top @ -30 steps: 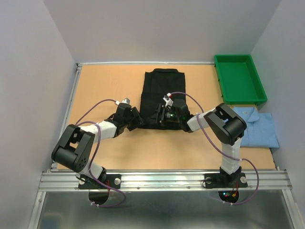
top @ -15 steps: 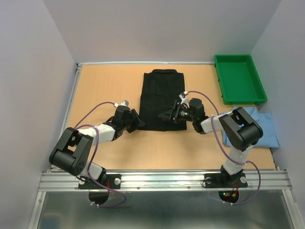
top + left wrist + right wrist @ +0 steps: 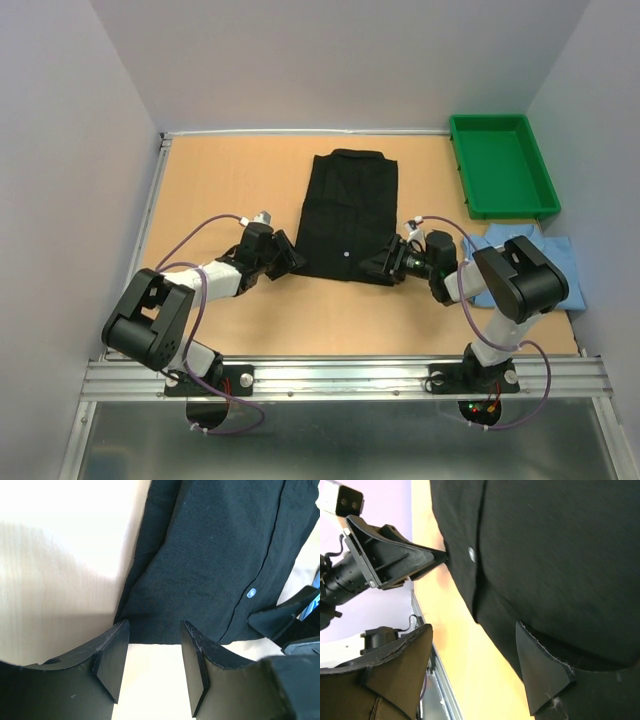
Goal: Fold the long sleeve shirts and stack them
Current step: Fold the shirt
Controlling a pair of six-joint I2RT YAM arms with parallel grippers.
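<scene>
Left gripper (image 3: 152,662): jaws apart at black shirt (image 3: 215,555) hem; right gripper (image 3: 470,675): jaws apart over its edge

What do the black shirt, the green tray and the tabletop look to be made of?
Black shirt: soft woven cloth, matte; fine weave, a stitched placket and a small white button show in the left wrist view. Green tray: probably moulded plastic, smooth with a slight sheen. Tabletop: looks like light wood or wood-look laminate, smooth; I cannot tell which.
</scene>
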